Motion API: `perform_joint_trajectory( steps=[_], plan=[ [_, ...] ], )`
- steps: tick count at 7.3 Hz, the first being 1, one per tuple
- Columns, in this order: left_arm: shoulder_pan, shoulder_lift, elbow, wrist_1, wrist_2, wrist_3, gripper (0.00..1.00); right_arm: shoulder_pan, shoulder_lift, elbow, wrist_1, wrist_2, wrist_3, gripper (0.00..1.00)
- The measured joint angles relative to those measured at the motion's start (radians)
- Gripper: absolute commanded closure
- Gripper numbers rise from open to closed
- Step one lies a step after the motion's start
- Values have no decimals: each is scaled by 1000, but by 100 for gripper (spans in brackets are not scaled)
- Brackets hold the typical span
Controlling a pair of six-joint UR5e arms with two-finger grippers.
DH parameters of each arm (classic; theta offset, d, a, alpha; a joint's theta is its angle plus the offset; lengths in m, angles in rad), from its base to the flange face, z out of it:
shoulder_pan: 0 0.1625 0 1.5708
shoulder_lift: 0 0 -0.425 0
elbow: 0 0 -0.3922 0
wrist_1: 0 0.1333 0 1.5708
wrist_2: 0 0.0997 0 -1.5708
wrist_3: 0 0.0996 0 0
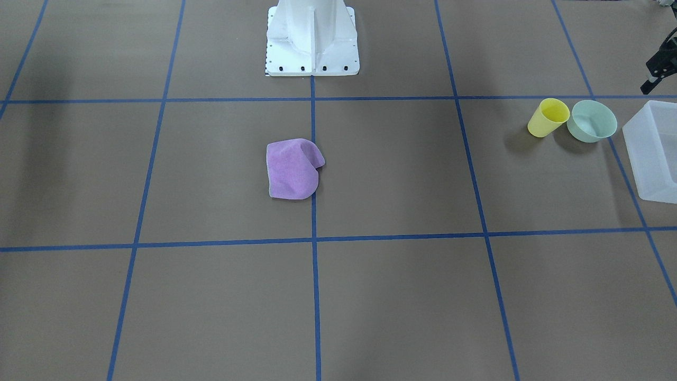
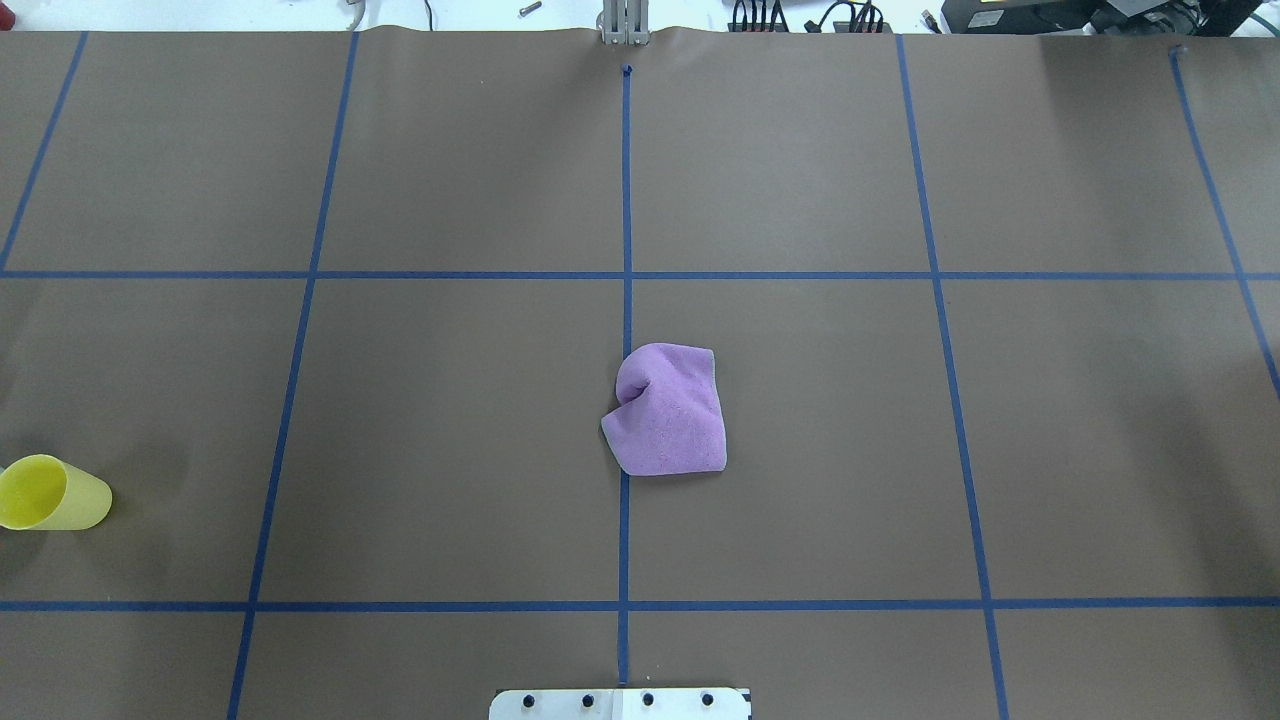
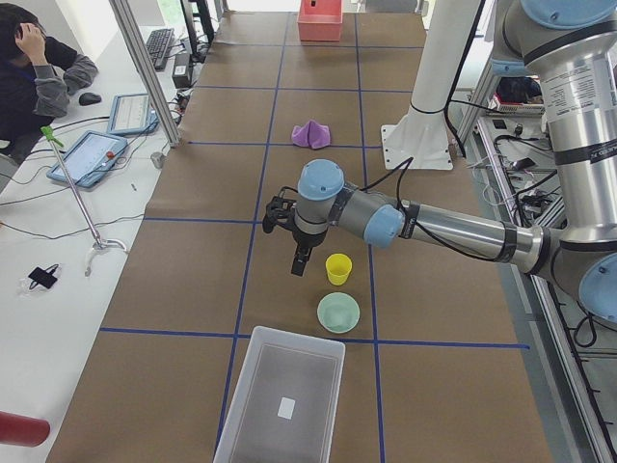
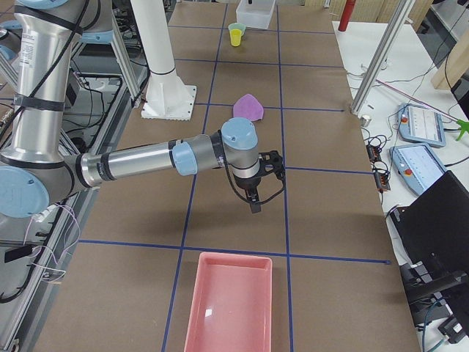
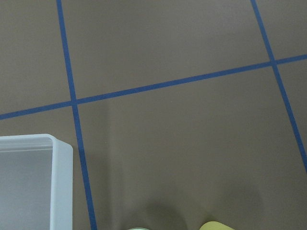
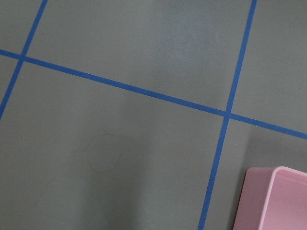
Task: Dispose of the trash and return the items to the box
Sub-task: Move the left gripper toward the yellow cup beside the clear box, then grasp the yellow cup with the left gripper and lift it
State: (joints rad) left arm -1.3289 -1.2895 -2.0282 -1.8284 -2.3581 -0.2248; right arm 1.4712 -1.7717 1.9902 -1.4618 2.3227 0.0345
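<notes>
Your left gripper [image 3: 300, 267] hovers just beside the yellow cup [image 3: 338, 268], with the bowl [image 3: 338, 313] and box [image 3: 280, 371] close by, likely for short carries (I cannot tell whether either gripper is spread). The right gripper [image 4: 254, 206] hangs near the pink bin [image 4: 229, 308].

Overhead and front views face each other — sharing the purple cloth [image 2: 668, 410]; wrists look down.

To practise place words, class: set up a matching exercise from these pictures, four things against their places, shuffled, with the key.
Things: 1 yellow cup; 2 green bowl; 3 purple cloth; 4 pink tray.
Places: A in front of the robot's base; B between cup and white bin; C at the table's end on the robot's right; D beside the bowl, on the cloth's side.
Pairs: 1-D; 2-B; 3-A; 4-C.
</notes>
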Motion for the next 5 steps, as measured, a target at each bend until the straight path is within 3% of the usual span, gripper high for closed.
perform_joint_trajectory(
  steps=[1, 4, 5],
  plan=[
    [40, 3, 33, -36, 8, -17, 2, -10, -1, -1, 18, -1, 21, 0],
    [200, 3, 180, -349, 83, -265, 2, -24, -1, -4, 29, -6, 33, 0],
    [242, 11, 195, -399, 95, -307, 2, -26, 0, -5, 29, -7, 33, 0]
  ],
)
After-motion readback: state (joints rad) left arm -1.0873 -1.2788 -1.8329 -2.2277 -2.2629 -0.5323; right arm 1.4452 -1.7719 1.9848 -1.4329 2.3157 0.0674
